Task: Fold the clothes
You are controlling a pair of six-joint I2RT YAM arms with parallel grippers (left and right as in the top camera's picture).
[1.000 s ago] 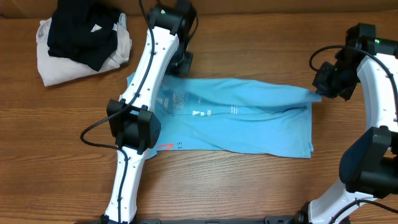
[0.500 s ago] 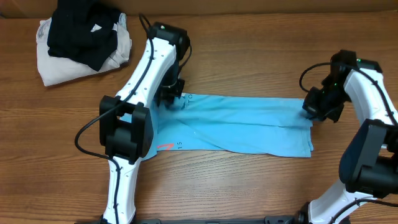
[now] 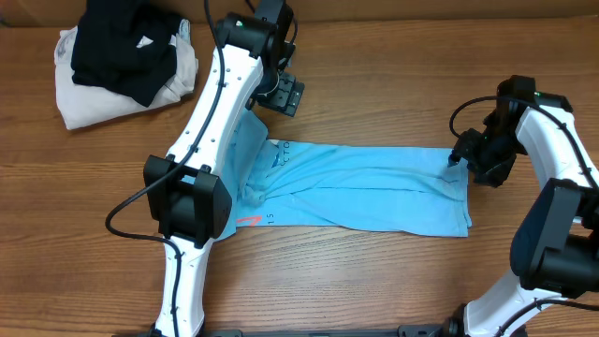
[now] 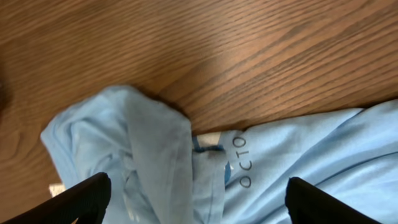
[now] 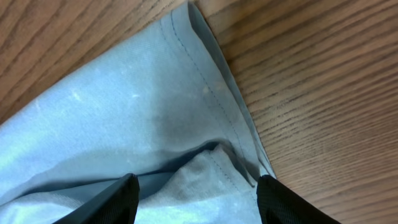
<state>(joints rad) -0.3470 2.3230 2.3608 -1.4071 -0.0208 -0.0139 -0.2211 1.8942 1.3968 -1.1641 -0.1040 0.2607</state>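
Observation:
The clothes, a light sky-blue T-shirt (image 3: 365,187), lie folded into a long band across the table's middle, with a bunched flap at the left end (image 3: 248,154). My left gripper (image 3: 288,96) hangs open above the table just behind that end. In the left wrist view the open left gripper (image 4: 199,208) has the rumpled flap and dark printed letters (image 4: 239,162) below it and holds nothing. My right gripper (image 3: 460,155) stands open at the shirt's far right corner. The right wrist view shows the right gripper (image 5: 196,205) astride the stitched hem (image 5: 211,93), gripping nothing.
A pile of a black garment (image 3: 122,42) on a cream one (image 3: 80,98) sits at the back left corner. Bare wooden table (image 3: 374,84) surrounds the shirt. The right arm's base (image 3: 562,243) stands at the front edge, right of centre.
Both grippers brought the shirt's far edge forward over itself, then opened and let go. The left gripper has since risen and drawn back; the right stays at the corner.

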